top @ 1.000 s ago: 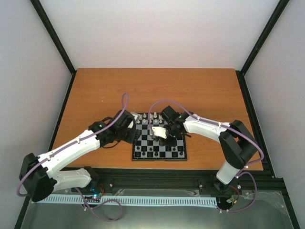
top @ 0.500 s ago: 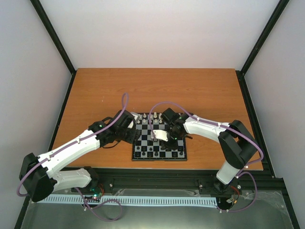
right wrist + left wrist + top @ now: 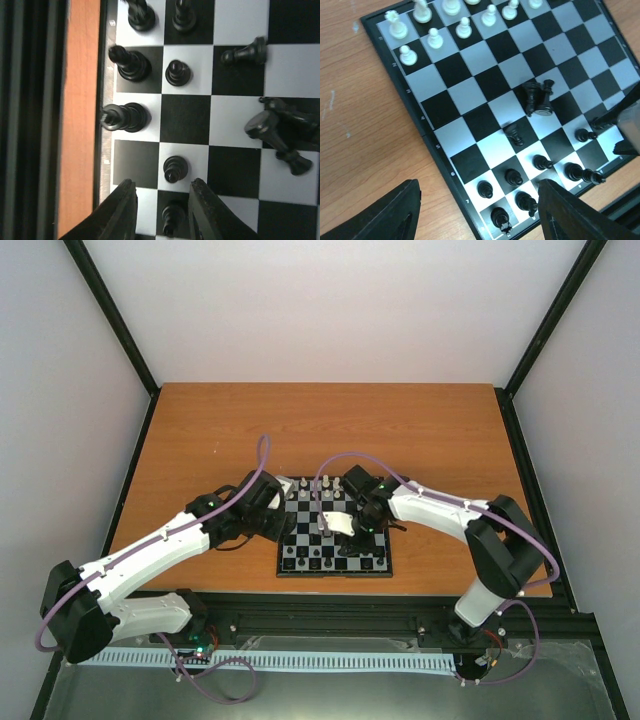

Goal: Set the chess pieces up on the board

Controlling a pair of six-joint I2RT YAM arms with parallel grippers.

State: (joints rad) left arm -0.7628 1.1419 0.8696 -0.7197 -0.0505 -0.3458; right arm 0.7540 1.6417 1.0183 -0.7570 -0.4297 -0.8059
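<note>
Change over the last second: the right arm's elbow has shifted right and toward the near edge, and its wrist sits slightly nearer over the board. The left arm has not moved.

Left gripper (image 3: 478, 182): jaws spread wide, nothing between them, held above the board's left edge about level with mid-board.

Board (image 3: 335, 573): lies on the table (image 3: 200, 430) close to its near edge, between the two arms.
- White pieces (image 3: 435, 30): upright in the two far rows.
- Black pieces (image 3: 535, 167): mostly upright in the two near rows, with some squares there unfilled.
- Fallen black pieces (image 3: 538, 97): a few lie in a heap near mid-board, touching one another. One more black piece (image 3: 515, 135) lies alone just nearer than the heap.

Right gripper (image 3: 162, 182): over the near rows on the right half. Jaws are parted and straddle a black pawn (image 3: 169, 220), with a gap showing on either side of it. A second pawn (image 3: 175, 169) stands just beyond the fingertips.
</note>
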